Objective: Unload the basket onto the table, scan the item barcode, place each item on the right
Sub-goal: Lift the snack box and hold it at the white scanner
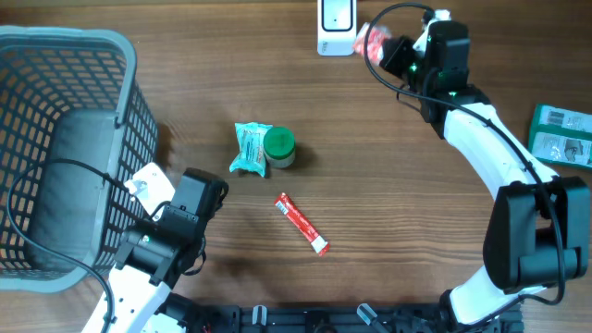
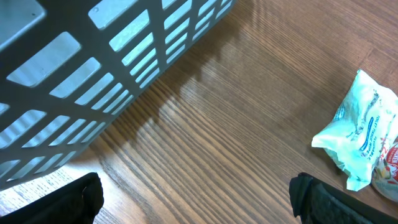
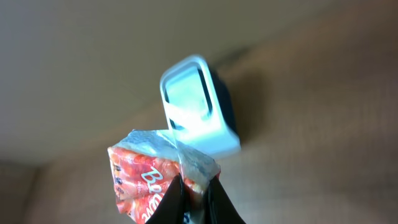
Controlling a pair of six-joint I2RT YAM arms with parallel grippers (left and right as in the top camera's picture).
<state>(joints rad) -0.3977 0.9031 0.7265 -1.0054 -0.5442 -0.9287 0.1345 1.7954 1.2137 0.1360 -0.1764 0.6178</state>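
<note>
Red foil is pinched between the nearly closed jaws of the right gripper. It holds one red snack packet, gripped at its lower edge and raised in front of the wrist camera. White lettering on the packet begins "Be"; the rest is cut off and blurred. Just beyond the packet stands the single white scanner, its pale window turned toward the gripper. Whether packet and scanner touch cannot be told. From overhead the scanner sits at the far edge of the desk, a little right of the middle, with the packet just beside its right side.

The left gripper, the second of the two, hangs near the front-left corner of the desk. Its jaws are spread wide and empty, with bare wood between its fingertips. To its left, one grey slatted basket takes up the desk's left edge.

Three loose things lie toward the middle of the desk:
- One teal packet, its blue print too small to read.
- One green-lidded jar, touching the teal packet's right side.
- One red stick sachet, lying diagonally nearer the front edge, apart from both.

One green box rests at the right edge, its labels unreadable.
</note>
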